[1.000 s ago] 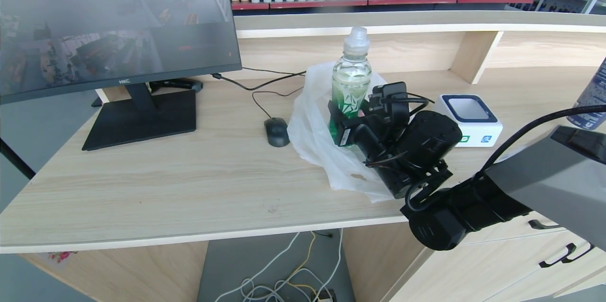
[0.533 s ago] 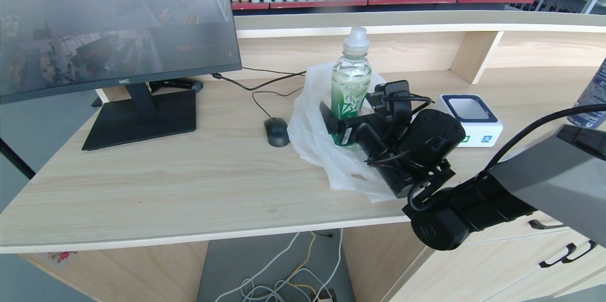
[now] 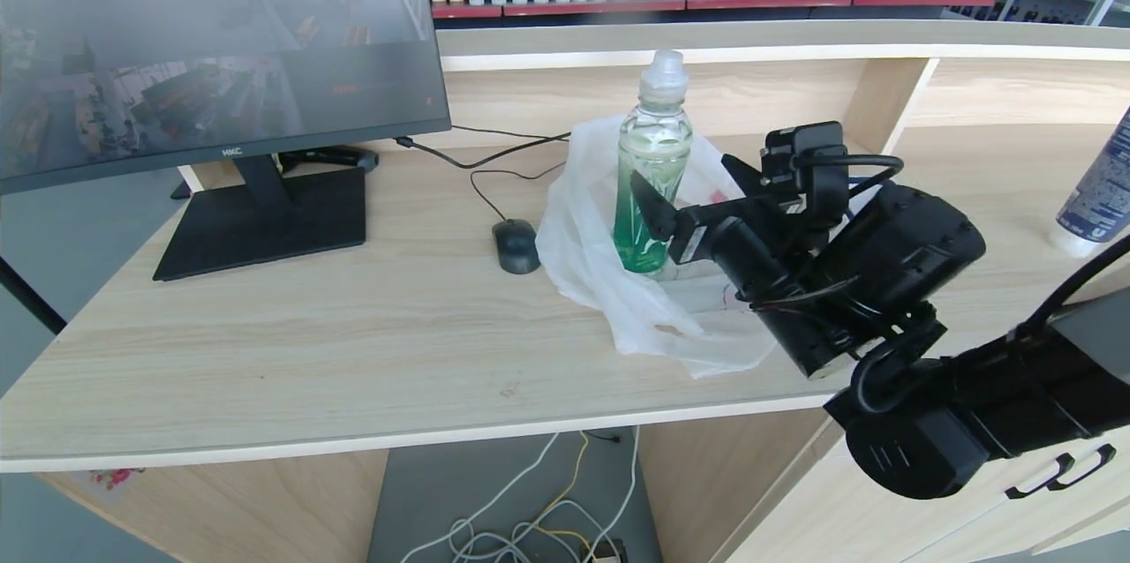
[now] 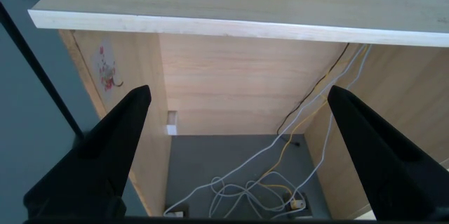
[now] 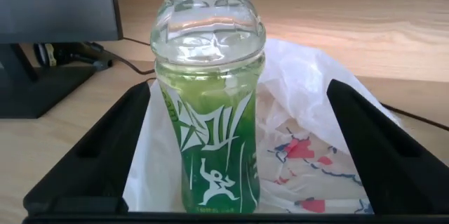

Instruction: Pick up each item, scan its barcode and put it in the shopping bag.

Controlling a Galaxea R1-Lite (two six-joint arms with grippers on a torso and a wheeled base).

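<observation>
A clear bottle (image 3: 653, 166) with a green label and pale cap stands upright on the white plastic shopping bag (image 3: 583, 254), which lies crumpled on the wooden counter (image 3: 353, 334). My right gripper (image 3: 695, 190) is open just to the bottle's right, with its fingers spread wide. In the right wrist view the bottle (image 5: 210, 112) stands between the fingers without touching either, and the bag (image 5: 309, 83) lies behind it. My left gripper (image 4: 238, 94) is open and holds nothing, low in front of the counter's edge, over the floor cables.
A monitor (image 3: 212, 42) on a black stand fills the back left, with a mouse (image 3: 516, 245) and cables beside the bag. A blue and white can (image 3: 1095, 192) stands at the far right. A raised ledge runs behind the counter.
My right gripper opened, let go of the bottle and drew back to the right and a little upward. The bottle stays standing on the bag.
</observation>
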